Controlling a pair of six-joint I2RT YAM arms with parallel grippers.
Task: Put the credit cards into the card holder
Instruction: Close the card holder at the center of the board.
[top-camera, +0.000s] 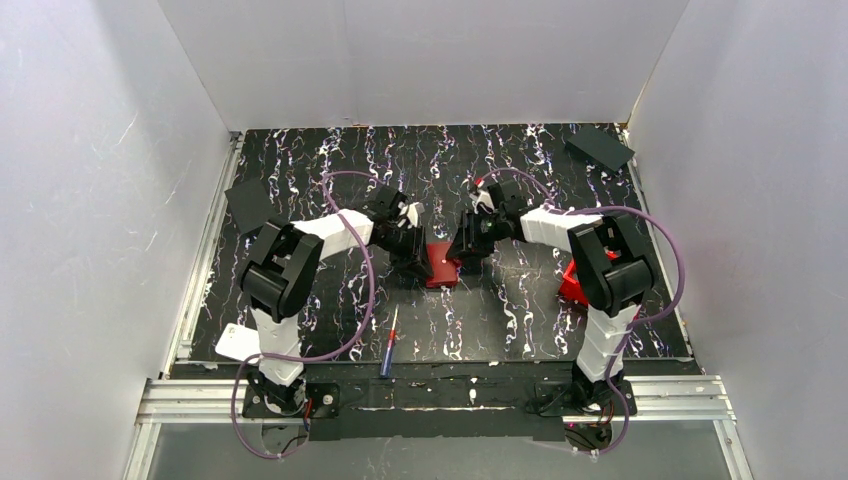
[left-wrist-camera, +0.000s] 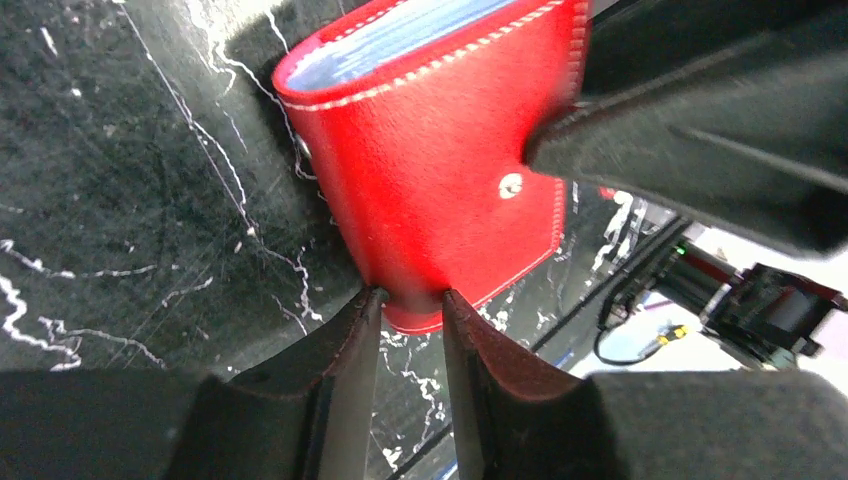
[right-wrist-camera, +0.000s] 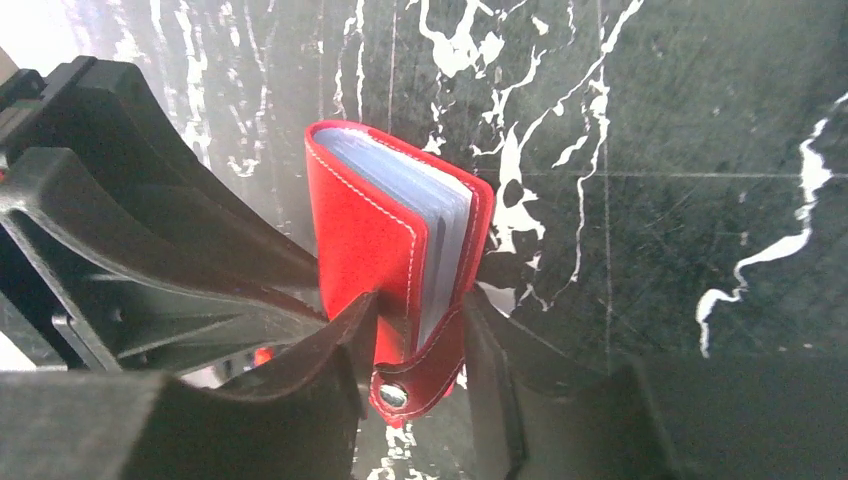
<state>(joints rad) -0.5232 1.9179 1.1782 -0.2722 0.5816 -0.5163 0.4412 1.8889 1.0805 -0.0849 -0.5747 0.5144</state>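
card holder (top-camera: 441, 266): mid-table, caught between both grippers. It stands on edge, not flat. Red covers face outward, with grey-blue sleeves (right-wrist-camera: 440, 215) showing between them. The snap tab (right-wrist-camera: 393, 395) is unfastened and hangs at the low end.

left gripper (left-wrist-camera: 405, 300): narrow, fingertips pinching one edge of the red cover.

right gripper (right-wrist-camera: 420, 310): narrow, one finger on each cover, clamping the holder across its thickness near the snap tab. The two grippers sit just beside each other; a right finger overlaps the cover in the left wrist view.

credit card (top-camera: 237, 343): pale, flat at the near left, just beside the left arm's base and well apart from the holder.

pen-like stick (top-camera: 388, 348): blue and red, near the front edge between the arms.

red bin (top-camera: 570, 285): mostly hidden behind the right arm.

black squares: one at the far right corner (top-camera: 600, 148), one at the left edge (top-camera: 248, 205).
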